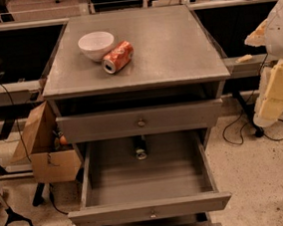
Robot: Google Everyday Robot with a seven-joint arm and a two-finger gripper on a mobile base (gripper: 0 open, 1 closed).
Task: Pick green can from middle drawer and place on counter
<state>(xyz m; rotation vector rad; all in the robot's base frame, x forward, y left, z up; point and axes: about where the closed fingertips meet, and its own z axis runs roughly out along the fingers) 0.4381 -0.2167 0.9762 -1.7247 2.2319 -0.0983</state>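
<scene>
At the back of the open middle drawer (143, 185) the green can (140, 149) lies, tucked under the drawer above (140, 121), an awkward overhang. The gripper (257, 36) hangs off the counter's (175, 46) right side, well apart; spread fully open. Orange can (117, 57) and bowl (96, 44) crowd the counter's left.

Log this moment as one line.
middle drawer open | green can at its back | gripper right of counter | pick not started

Robotics lab or workshop: speckled floor (268, 183), trailing cables (234, 135), open cardboard box (45, 149), robot hand (255, 41) at right edge.
</scene>
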